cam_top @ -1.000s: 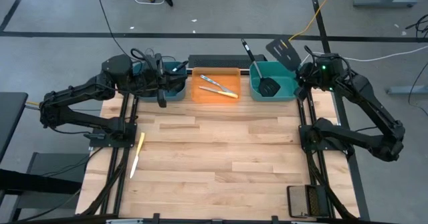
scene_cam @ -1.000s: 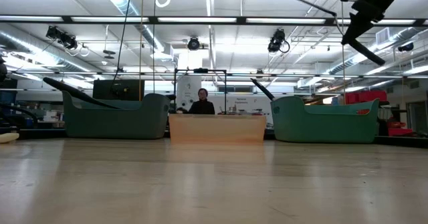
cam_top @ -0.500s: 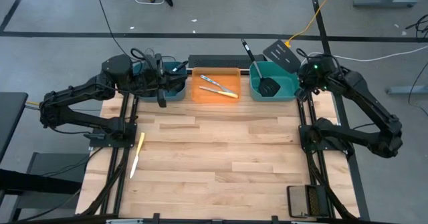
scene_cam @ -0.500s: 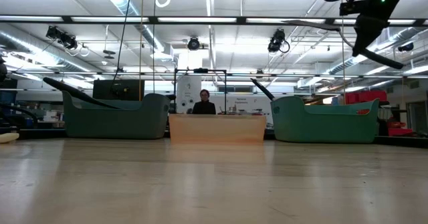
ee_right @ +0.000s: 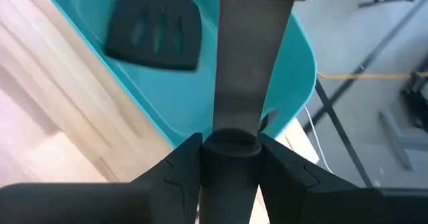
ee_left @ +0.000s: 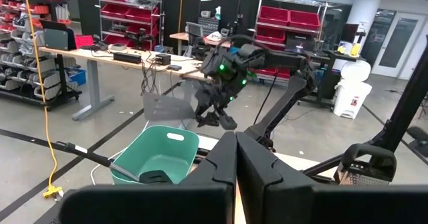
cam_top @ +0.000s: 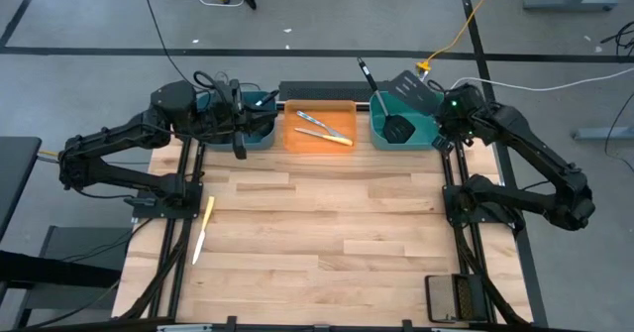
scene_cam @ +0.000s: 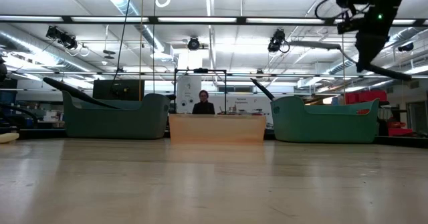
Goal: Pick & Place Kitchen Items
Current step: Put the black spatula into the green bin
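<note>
My right gripper (cam_top: 448, 109) is shut on a black slotted spatula (cam_top: 413, 89), whose blade hangs above the right teal bin (cam_top: 421, 134). A second black spatula (cam_top: 395, 129) lies in that bin, its handle leaning on the far rim. Two knives (cam_top: 324, 128) lie in the orange bin (cam_top: 297, 139). A yellow-handled knife (cam_top: 203, 228) lies flat on the table near its left edge. My left gripper (ee_left: 235, 158) is shut and holds nothing, level above the left teal bin (cam_top: 267, 134), out of which a black handle (scene_cam: 73, 90) sticks. My right gripper pinches the spatula's handle (ee_right: 244, 83) between its two fingers (ee_right: 194, 160). The fingers slant down from above and lie across the handle. The spatula is lifted clear and roughly level, with its blade over the right teal bin and its handle end (scene_cam: 391, 72) toward the table's right.
The three bins stand in a row along the table's far edge. The wooden tabletop (cam_top: 327, 233) lies in front of them. A dark box (cam_top: 454, 297) sits at the near right corner. A person (scene_cam: 202, 105) stands beyond the table.
My right gripper has sunk, tipping more steeply down. The spatula has come with it: its blade, earlier beyond the bin's far right corner, now hangs lower over the right teal bin.
</note>
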### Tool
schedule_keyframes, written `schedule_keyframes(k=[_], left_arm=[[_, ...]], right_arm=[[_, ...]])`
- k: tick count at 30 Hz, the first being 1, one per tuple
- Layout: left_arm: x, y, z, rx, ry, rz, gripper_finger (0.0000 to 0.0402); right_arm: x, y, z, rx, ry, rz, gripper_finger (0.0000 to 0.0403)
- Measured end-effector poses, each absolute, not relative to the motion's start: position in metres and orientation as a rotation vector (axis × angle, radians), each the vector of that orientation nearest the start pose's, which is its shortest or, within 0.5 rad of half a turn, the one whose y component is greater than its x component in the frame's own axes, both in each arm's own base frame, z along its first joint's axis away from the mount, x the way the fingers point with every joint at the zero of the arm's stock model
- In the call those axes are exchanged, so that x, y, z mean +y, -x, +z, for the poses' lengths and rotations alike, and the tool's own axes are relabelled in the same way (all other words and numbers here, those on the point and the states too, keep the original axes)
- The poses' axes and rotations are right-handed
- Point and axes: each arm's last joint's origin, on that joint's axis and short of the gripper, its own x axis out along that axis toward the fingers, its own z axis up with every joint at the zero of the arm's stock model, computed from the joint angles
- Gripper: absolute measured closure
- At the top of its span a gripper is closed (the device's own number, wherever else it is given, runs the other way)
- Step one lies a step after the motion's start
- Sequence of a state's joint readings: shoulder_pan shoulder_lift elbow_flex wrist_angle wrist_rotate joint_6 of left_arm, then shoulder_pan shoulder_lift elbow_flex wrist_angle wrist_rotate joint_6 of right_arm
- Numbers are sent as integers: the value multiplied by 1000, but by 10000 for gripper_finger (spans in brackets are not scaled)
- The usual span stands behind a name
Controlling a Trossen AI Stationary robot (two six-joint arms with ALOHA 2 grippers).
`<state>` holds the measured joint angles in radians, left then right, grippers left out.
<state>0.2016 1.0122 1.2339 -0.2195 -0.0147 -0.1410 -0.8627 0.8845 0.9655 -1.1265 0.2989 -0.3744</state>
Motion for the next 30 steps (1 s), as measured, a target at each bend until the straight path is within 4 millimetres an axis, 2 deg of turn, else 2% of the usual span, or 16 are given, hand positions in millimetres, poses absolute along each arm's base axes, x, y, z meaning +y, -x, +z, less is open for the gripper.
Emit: schedule_keyframes(k=[3, 8, 30], left_arm=[[41, -198, 440, -17, 141, 216, 389], [41, -198, 440, -17, 141, 216, 392], [41, -198, 440, -20, 160, 216, 384]], right_arm=[[-114, -84, 289, 1293, 20, -863, 277], [-115, -84, 279, 1329, 34, -857, 277], [-115, -84, 279, 1330, 42, -867, 277]])
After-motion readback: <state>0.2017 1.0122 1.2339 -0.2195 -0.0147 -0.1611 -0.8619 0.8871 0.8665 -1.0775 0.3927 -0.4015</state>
